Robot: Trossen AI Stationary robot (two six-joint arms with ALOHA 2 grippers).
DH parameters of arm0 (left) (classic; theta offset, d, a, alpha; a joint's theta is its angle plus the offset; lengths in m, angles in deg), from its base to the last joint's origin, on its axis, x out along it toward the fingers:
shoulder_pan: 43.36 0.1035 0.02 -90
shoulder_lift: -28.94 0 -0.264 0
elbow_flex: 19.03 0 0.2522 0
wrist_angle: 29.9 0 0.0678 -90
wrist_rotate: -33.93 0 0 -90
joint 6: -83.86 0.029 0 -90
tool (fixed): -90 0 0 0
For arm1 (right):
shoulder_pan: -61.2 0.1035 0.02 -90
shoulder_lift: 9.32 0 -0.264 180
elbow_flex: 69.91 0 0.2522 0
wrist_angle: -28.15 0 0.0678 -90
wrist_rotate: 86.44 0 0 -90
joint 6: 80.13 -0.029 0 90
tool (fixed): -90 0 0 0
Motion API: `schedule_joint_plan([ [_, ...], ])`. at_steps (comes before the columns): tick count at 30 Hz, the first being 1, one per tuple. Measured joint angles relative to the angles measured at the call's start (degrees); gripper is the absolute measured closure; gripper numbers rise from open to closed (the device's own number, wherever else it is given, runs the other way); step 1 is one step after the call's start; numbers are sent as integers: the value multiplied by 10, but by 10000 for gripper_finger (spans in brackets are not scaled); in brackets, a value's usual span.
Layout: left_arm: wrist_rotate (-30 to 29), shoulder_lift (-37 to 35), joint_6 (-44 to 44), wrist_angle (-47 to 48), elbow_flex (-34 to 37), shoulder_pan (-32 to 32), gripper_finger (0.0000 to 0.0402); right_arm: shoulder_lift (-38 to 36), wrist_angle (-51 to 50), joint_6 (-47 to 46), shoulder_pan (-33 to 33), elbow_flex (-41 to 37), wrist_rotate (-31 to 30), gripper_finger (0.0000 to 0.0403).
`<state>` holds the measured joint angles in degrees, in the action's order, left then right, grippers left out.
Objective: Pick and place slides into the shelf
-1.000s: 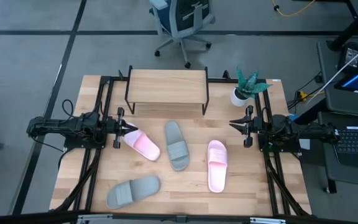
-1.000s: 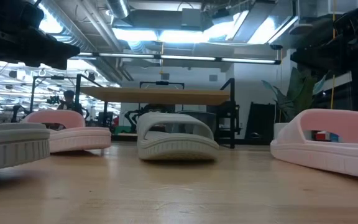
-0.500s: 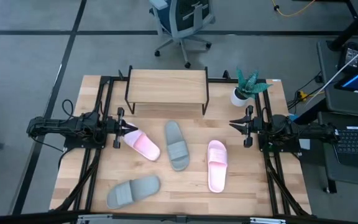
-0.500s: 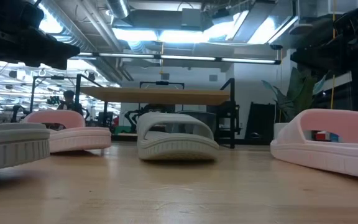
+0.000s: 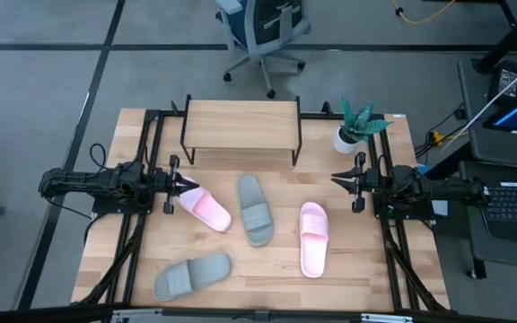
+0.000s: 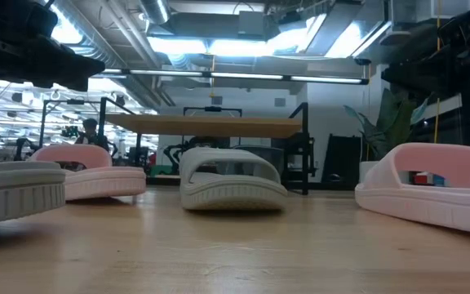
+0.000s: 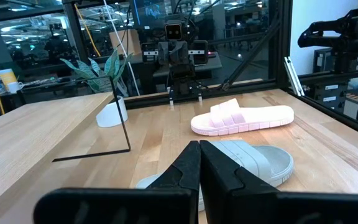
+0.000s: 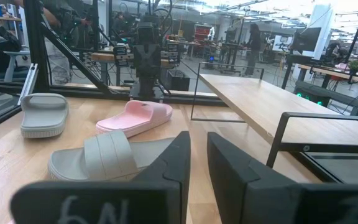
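Observation:
Several slides lie soles down on the wooden table. One pink slide (image 5: 206, 210) lies left of centre and a grey-green one (image 5: 255, 209) at the centre. Another pink one (image 5: 312, 238) lies to the right, and another grey-green one (image 5: 193, 274) near the front edge. The shelf (image 5: 240, 124) stands at the far edge on thin black legs, its plank top bare. My left gripper (image 5: 187, 186) is shut and points level toward the table's middle, high above the left pink slide's far end. My right gripper (image 5: 337, 178) points level from the right, with a narrow gap between its fingers (image 8: 199, 155) and nothing in it.
A potted plant (image 5: 355, 126) in a white pot stands at the table's far right corner, beside the shelf. Black frame rails (image 5: 142, 224) run along the left and right sides. An office chair (image 5: 263, 36) stands on the floor beyond the table.

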<state>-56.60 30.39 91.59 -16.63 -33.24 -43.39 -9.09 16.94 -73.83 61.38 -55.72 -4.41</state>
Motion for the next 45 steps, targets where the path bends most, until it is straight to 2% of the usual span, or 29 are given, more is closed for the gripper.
schedule_joint_plan([
  [25,0,0,0,0,0,0,401,0,0,-1,0,0,0,345],
  [30,0,0,4,0,0,0,401,0,1,-59,0,0,0,345],
  [45,0,0,4,-2,0,0,401,0,1,-61,0,0,0,345],
])
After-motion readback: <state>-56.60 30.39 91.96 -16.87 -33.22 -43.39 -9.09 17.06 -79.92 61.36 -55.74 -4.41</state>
